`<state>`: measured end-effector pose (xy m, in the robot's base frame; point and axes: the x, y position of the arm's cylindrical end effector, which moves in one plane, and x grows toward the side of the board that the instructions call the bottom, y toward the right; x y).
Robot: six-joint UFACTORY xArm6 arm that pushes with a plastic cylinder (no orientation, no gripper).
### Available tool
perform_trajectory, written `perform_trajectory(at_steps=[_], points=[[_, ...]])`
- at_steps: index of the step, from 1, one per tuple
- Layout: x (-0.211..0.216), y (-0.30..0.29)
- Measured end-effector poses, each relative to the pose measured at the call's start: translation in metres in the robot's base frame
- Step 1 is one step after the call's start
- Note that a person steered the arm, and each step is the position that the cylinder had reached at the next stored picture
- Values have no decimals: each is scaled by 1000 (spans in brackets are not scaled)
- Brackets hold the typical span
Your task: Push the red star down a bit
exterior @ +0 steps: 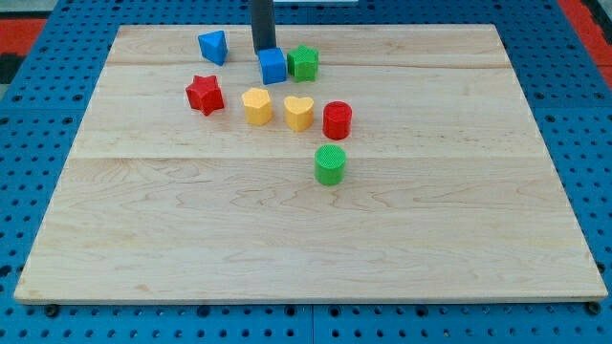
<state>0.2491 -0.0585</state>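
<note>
The red star (pixel 205 94) lies on the wooden board (pixel 306 229) at the upper left. My tip (pixel 263 49) stands at the view's top, just above the blue cube (pixel 273 65) and to the upper right of the red star, well apart from it. A blue triangle block (pixel 213 46) lies above the star. A yellow hexagon block (pixel 256 105) lies to the star's right.
A green star (pixel 303 62) sits right of the blue cube. A yellow heart (pixel 298 112), a red cylinder (pixel 337 120) and a green cylinder (pixel 330 164) lie to the right and below. Blue pegboard surrounds the board.
</note>
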Motion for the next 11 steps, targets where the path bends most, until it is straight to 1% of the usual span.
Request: perform_trajectory(at_steps=[1, 3, 4, 5, 6, 7, 8, 10, 11], points=[[0, -14], [5, -94], [31, -94], [68, -82], [91, -84], [123, -61], [167, -58], [192, -59], [204, -76]])
